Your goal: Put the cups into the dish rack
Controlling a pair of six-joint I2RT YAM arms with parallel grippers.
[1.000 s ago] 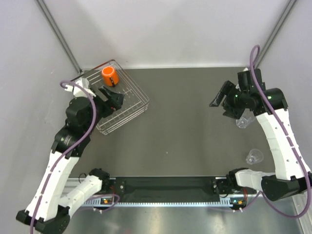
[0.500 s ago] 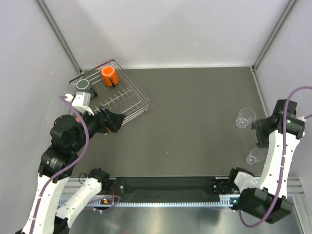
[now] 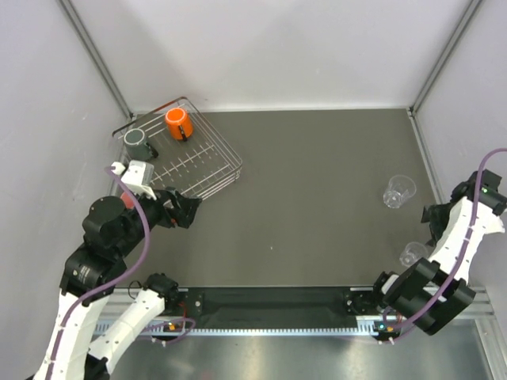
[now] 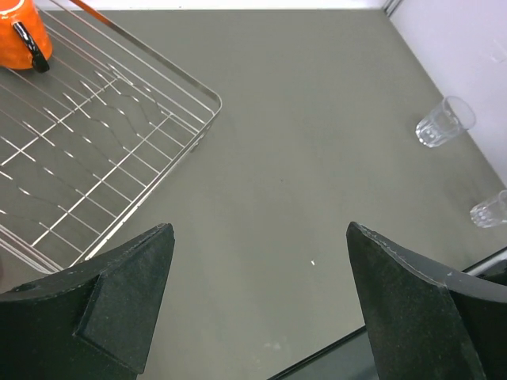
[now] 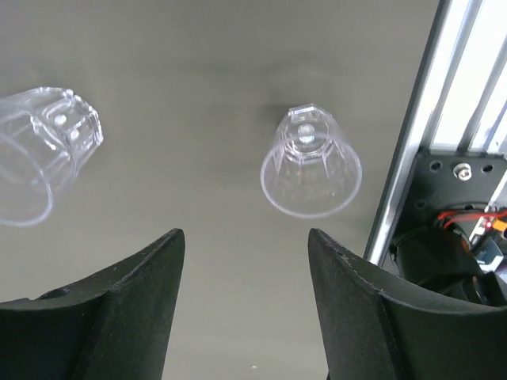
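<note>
The wire dish rack (image 3: 207, 162) sits at the far left of the table. In it stand an orange mug (image 3: 179, 123) and a dark grey cup (image 3: 135, 138). The left wrist view shows the rack's corner (image 4: 119, 142) and the mug (image 4: 22, 36). Two clear tumblers stand on the table at the right, one further back (image 3: 398, 191) and one nearer (image 3: 413, 253). My left gripper (image 3: 186, 210) (image 4: 257, 229) hangs open and empty just in front of the rack. My right gripper (image 3: 433, 219) (image 5: 245, 233) is open above the table, between and right of the tumblers (image 5: 310, 162) (image 5: 40, 158), touching neither.
A black and silver rail (image 3: 269, 305) (image 5: 412, 127) runs along the near edge, close to the nearer tumbler. White walls and metal corner posts (image 3: 432, 79) close in the table on three sides. The right wall stands right beside my right arm.
My left arm drew back from the rack toward the near side, and the dark grey cup now shows in the rack. My right arm swung back to the right edge, beside the tumblers.
</note>
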